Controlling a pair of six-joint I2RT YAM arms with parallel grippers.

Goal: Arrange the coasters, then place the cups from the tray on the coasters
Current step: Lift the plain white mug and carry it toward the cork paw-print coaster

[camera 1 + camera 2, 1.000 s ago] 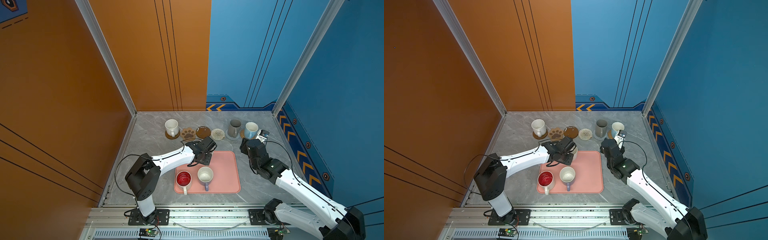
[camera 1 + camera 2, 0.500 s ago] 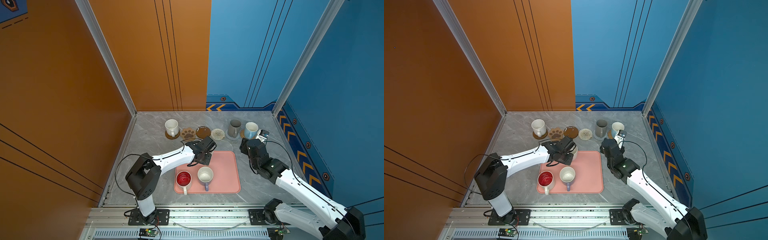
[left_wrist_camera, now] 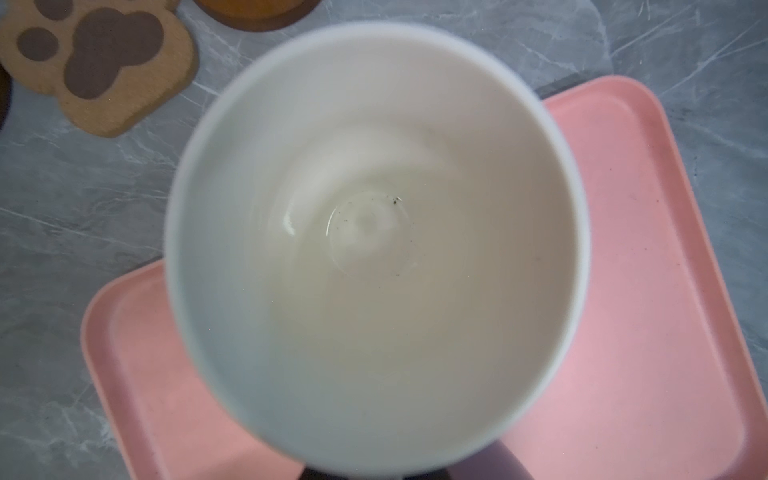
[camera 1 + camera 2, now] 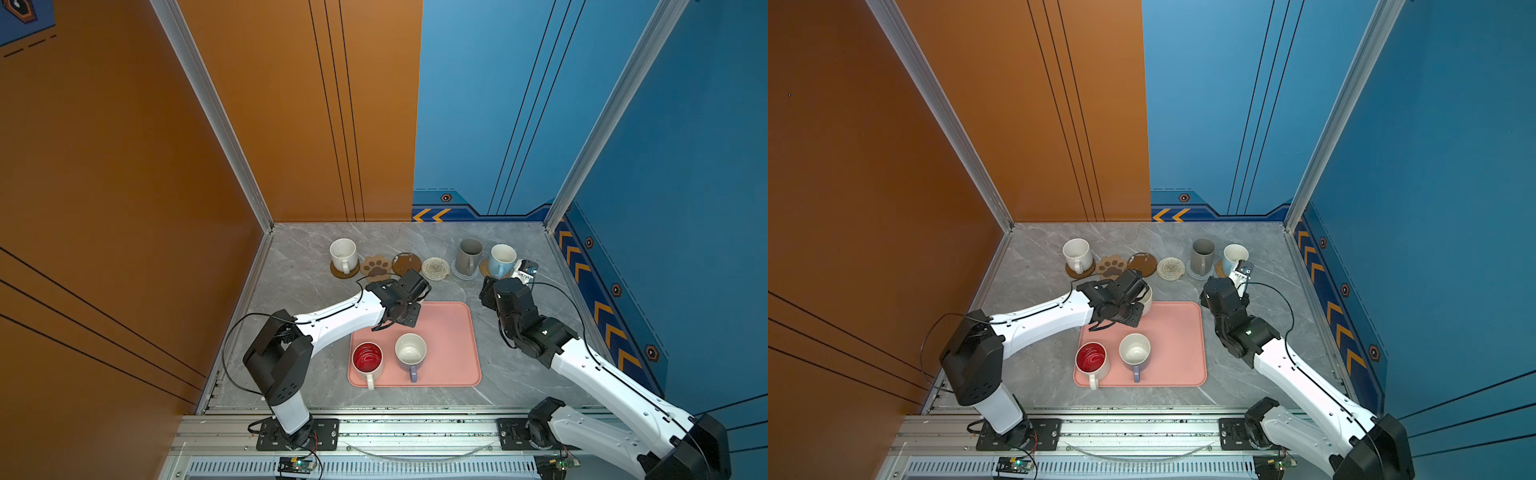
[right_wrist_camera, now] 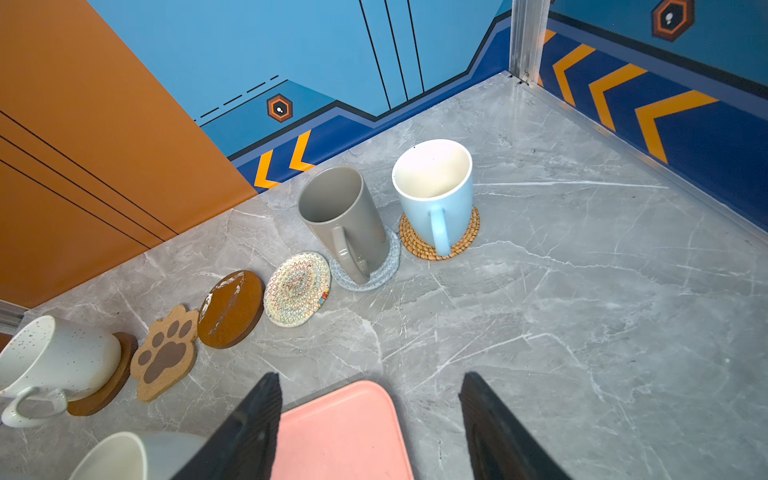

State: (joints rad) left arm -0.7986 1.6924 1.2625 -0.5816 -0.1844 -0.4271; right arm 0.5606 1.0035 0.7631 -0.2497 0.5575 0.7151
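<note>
1. Counter (image 4: 299, 266): grey marble look, and it carried everything.
2. Tray (image 4: 449, 332): pink, lay flat at the front middle of the counter, between the two arms.
3. Left tool (image 4: 1129, 309): sat right over the plain white cup (image 4: 1147, 300) at the tray's far edge. Its fingers showed only as a dark sliver against the cup wall in the left wrist view. It read as clamped on that cup.
4. Right tool (image 5: 370, 424): fingers spread wide with nothing between them, above the tray's far right corner, facing the coaster row.
5. Cups on the tray: the red-inside cup (image 4: 368, 357) and the lavender cup (image 4: 410, 351) stood upright side by side at the near left, handles toward the front edge.
6. Cups seated on coasters in the back row:
   - speckled white cup (image 4: 343, 254) on a brown disc (image 4: 345, 272) at the left end
   - grey cup (image 4: 468, 255) on the blue-grey woven round (image 5: 374, 278)
   - light blue cup (image 4: 500, 259) on the rattan round (image 5: 419, 245) at the right end
7. Bare coasters between them, left to right: paw-print coaster (image 4: 376, 268), second brown disc (image 4: 406, 262), cream woven round (image 4: 435, 269). Each lay just beside the next.
</note>
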